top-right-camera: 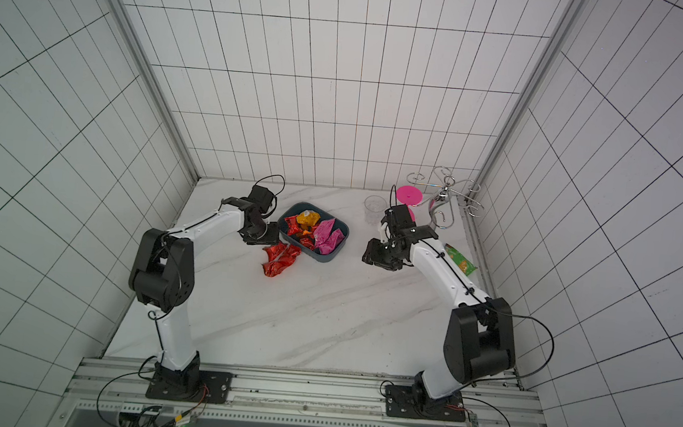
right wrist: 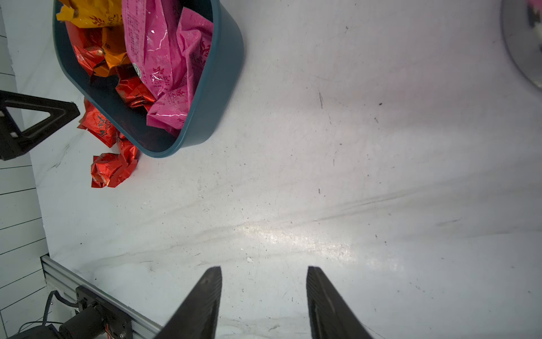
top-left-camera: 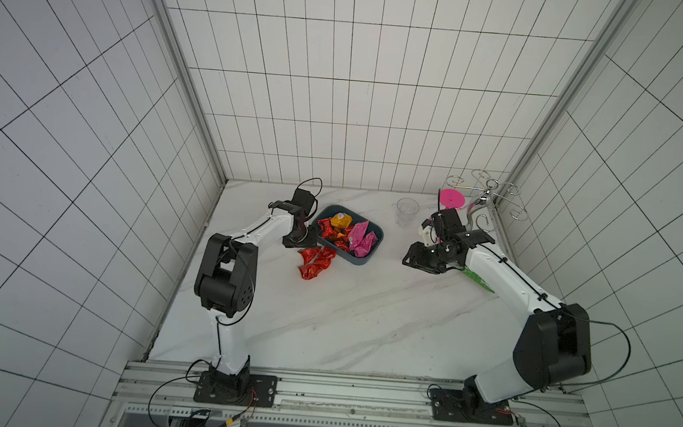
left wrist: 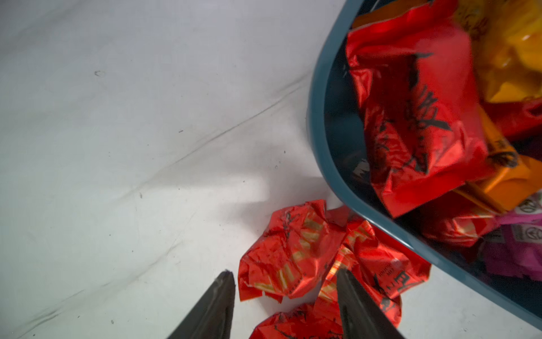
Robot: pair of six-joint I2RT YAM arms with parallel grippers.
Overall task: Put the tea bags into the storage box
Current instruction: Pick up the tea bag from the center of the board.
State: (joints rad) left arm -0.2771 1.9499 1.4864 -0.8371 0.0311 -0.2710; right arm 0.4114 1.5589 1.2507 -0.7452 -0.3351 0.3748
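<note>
While most of the tea bags (top-left-camera: 358, 236) lie heaped in the storage box (top-left-camera: 363, 260), red, orange and pink together, three or so loose red sachets (top-left-camera: 316, 262) rest on the desk (top-left-camera: 365, 308) at the box's 7 o'clock, the nearest one tucked against its wall. The left tool (left wrist: 284, 273) hangs over that heap at the box's 9 o'clock, jaws parted and gripping nothing. The right tool (right wrist: 264, 268) waits well apart at the box's 3 o'clock, likewise spread and empty above bare desk.

These sachets look very light, with thin crumpled foil that is slick and yields under pressure. I judge that a flat face would slide between the fingers, so a raised crease or a sealed edge is the better hold. Because the loose ones overlap, a pinch may lift two at once or drag a neighbour along. The one against the box wall leaves little room for a finger on that side.
</note>
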